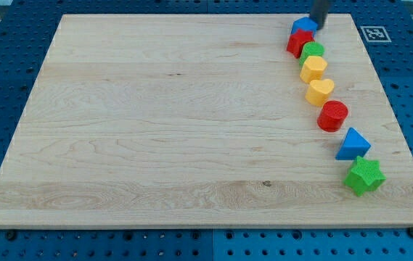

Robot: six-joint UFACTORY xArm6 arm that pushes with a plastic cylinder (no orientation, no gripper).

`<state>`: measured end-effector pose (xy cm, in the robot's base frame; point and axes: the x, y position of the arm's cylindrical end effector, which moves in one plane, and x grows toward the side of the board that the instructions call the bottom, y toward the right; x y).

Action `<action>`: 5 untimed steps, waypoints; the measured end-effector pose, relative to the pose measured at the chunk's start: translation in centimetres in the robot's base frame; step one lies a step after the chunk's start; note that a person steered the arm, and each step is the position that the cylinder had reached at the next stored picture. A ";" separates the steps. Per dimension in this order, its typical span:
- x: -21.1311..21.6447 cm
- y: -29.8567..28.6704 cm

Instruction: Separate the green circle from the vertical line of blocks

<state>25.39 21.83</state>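
A straight dark rod is seen entering from the view's top, and my tip (pixel 317 27) is set down at the upper right corner of the pale wooden board (pixel 155 123); no claw is fitted, so nothing can be opened, closed or gripped, and only pushing is possible. Touching or just beside the tip, on its left, lies a blue block (pixel 304 26) of unclear shape, with a red block (pixel 298 42) pressed directly below that. The green circle (pixel 312 51), a small round plastic block, is found just below the tip, wedged between the red block and a yellow hexagon-like block (pixel 313 69). Farther below the tip the line is continued by a yellow heart (pixel 320 91), a red cylinder (pixel 332 116), a blue triangle (pixel 353 144) and a green star (pixel 364 175). The approach step is judged to be in hand, with no separation made yet. For the next move, the tip would need to be brought down along the line's right side to the green circle's height, then driven toward the view's left, so that the circle is slid out without the red and yellow neighbours being dragged along.
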 end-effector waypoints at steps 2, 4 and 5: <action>5.8 -0.3; 8.3 -2.7; 9.1 -2.9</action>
<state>34.52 18.91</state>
